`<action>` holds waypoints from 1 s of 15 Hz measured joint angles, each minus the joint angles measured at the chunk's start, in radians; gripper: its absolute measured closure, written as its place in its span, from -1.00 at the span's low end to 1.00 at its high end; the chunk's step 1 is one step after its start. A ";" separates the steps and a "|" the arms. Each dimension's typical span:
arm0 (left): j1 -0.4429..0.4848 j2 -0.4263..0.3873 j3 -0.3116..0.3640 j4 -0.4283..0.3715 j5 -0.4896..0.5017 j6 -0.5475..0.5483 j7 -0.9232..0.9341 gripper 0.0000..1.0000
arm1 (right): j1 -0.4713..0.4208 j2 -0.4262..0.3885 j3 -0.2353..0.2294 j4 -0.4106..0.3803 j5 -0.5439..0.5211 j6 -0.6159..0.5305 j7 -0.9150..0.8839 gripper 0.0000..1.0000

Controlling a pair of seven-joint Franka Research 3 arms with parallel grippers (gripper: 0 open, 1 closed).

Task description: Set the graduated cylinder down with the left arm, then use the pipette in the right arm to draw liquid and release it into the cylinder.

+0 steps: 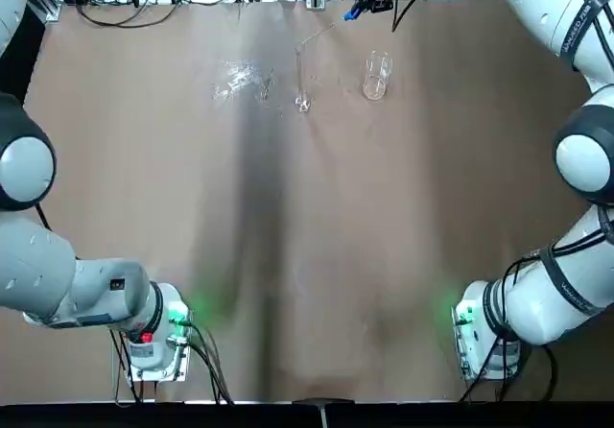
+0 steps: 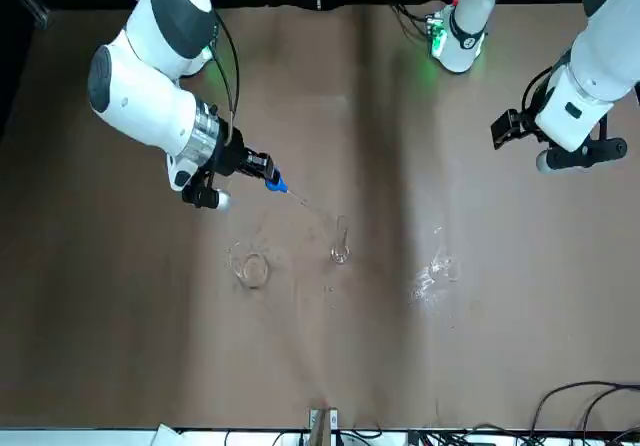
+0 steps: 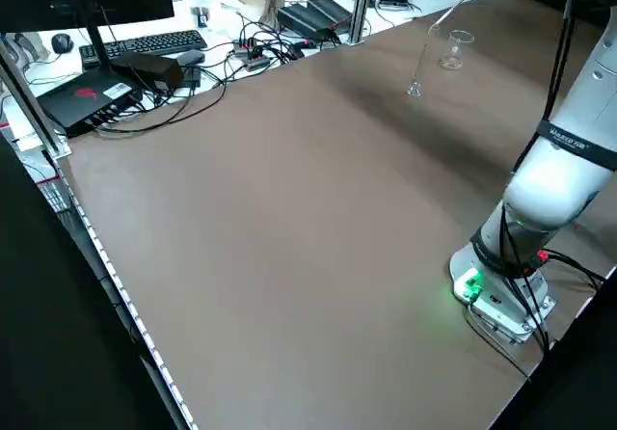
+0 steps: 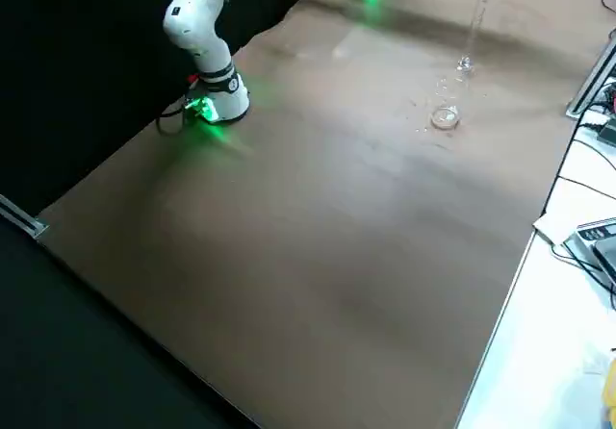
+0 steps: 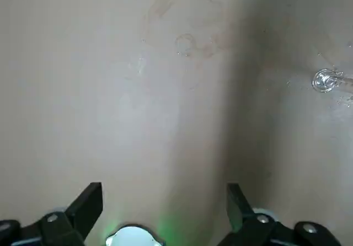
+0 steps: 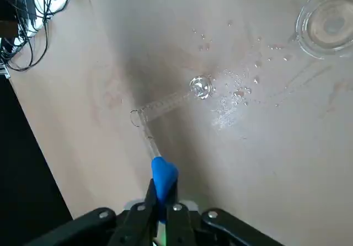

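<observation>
Relative to the cylinder (image 6: 165,105), our right gripper (image 6: 161,193) pinches the pipette's bulb (image 6: 164,175), tip at its mouth; our left gripper (image 5: 165,202), fingers apart, is well away.

On table (image 1: 365,217): glassy cluster (image 1: 238,79) left, graduated cylinder (image 1: 302,100) between, beaker (image 1: 376,84) right.

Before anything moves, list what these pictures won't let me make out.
- Liquid in the cylinder: every view; clear on clear, no level shows.
- Liquid in the pipette: right wrist view; too faint to tell.
- Far side of the bulb: right wrist view; the right claw covers it.
- Whole beaker: right wrist view; cut by the picture's edge.
- Left claw: top view; outside the picture.
</observation>
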 joint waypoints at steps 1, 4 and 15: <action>0.000 0.000 0.000 0.000 0.000 0.000 0.000 -0.99 | 0.000 0.000 0.000 0.001 0.000 0.000 0.000 0.85; 0.000 0.000 0.000 0.000 0.000 0.000 0.000 -0.99 | 0.000 -0.002 0.000 0.004 0.000 0.000 0.000 0.85; 0.002 -0.002 -0.001 0.001 0.000 0.000 0.000 -0.99 | -0.005 -0.048 -0.002 0.011 0.001 -0.044 0.059 0.85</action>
